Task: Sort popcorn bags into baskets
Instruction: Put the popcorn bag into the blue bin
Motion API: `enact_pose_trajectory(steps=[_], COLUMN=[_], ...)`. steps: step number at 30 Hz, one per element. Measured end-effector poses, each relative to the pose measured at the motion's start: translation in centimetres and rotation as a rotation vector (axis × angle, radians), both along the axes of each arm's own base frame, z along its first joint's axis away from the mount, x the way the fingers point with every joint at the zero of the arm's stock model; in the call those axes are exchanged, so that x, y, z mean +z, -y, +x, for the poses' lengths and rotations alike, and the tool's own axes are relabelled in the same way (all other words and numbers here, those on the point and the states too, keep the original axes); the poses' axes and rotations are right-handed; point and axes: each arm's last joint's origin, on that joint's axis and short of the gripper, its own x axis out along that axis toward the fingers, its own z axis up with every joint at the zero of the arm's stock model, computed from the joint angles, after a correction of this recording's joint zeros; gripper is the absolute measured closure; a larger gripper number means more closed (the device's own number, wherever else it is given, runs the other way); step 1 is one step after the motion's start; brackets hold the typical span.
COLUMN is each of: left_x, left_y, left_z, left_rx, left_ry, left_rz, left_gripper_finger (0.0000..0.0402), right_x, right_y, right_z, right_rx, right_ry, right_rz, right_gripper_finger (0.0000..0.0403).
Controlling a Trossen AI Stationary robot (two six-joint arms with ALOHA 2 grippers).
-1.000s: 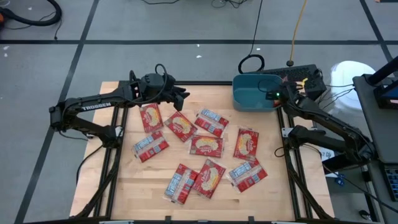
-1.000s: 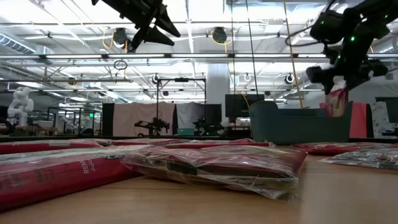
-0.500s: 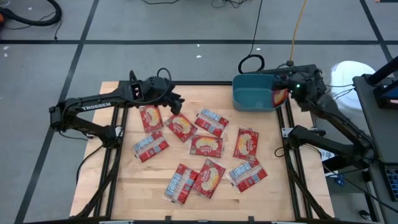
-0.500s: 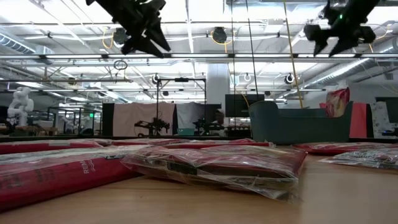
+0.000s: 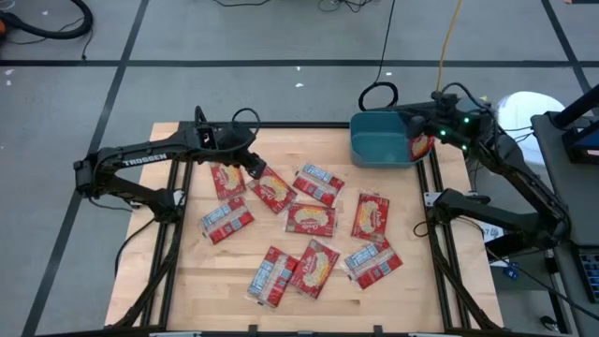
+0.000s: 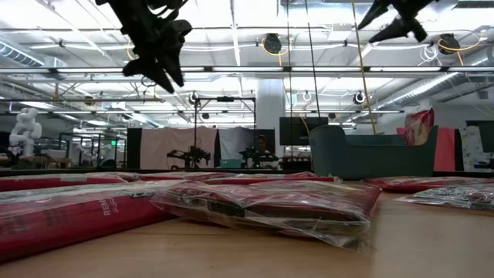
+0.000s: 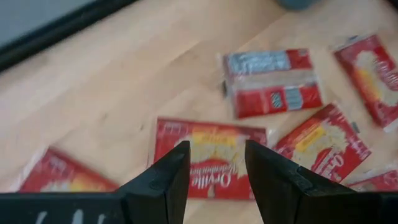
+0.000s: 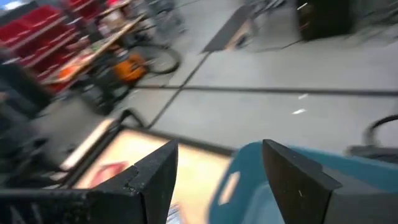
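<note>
My left arm [image 5: 140, 161] carries white letters reading "TROSSEN". Below my left pincer, the popcorn bag [image 7: 208, 158] shows a cursive word starting "Orville"; the rest of its print I cannot read.

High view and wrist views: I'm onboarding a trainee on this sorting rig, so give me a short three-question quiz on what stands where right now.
1. True or false: the teal-blue plastic bin already holds a flat red popcorn packet.
2. Multiple choice: the left gripper hangs over A) the bin, B) the red packets near the light wooden table's far left, C) bare floor.
3. Fill in: the right gripper, jaws apart and holding nothing, hangs over the ____ .

Key: 1 true, a packet leans at the bin's right end; 2 B; 3 bin.
</note>
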Motion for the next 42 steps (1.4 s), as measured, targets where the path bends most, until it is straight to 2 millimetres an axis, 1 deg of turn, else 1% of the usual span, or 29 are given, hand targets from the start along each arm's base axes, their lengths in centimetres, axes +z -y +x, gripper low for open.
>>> enact_pose_trajectory(steps=[4, 10, 13, 18, 21, 26, 31, 35, 38, 42], left_x=[-0.9, -3.7, -5.1, -7.0, -7.9, -9.4, -11.3, -12.5, -13.3, -14.1], left_y=[0.3, 0.9, 1.2, 1.5, 1.4, 1.5, 2.0, 2.2, 2.2, 1.9], left_z=[-0.5, -1.4, -2.0, -3.2, -4.1, -5.3, -6.4, -6.7, -6.8, -7.0], left_rx=[0.071, 0.137, 0.204, 0.331, 0.391, 0.419, 0.419, 0.414, 0.404, 0.419], left_ry=[-0.043, -0.111, -0.148, -0.247, -0.307, -0.39, -0.461, -0.457, -0.438, -0.407], left_rz=[-0.089, -0.262, -0.345, -0.407, -0.445, -0.486, -0.515, -0.513, -0.507, -0.49], left_gripper_finger=[0.0245, 0.0244, 0.0244, 0.0241, 0.0227, 0.0185, 0.0142, 0.012, 0.0118, 0.0134], right_x=[-0.2, -0.4, -0.5, -0.9, -1.2, -1.5, -1.6, -1.8, -1.7, -1.6], right_y=[-0.2, -0.8, -1.2, -1.8, -2.2, -2.9, -3.7, -4.2, -4.4, -4.4], right_z=[1.3, 3.6, 4.8, 6.8, 7.9, 9.5, 10.6, 11.1, 11.2, 11.1], right_rx=[0.063, 0.175, 0.225, 0.297, 0.315, 0.37, 0.412, 0.42, 0.424, 0.421], right_ry=[0.018, 0.041, 0.061, 0.061, 0.052, 0.069, 0.086, 0.082, 0.093, 0.103], right_rz=[0.045, 0.079, 0.093, 0.118, 0.129, 0.141, 0.157, 0.152, 0.159, 0.165], right_gripper_finger=[0.0177, 0.0177, 0.0177, 0.0177, 0.0177, 0.0177, 0.0177, 0.0177, 0.0177, 0.0177])
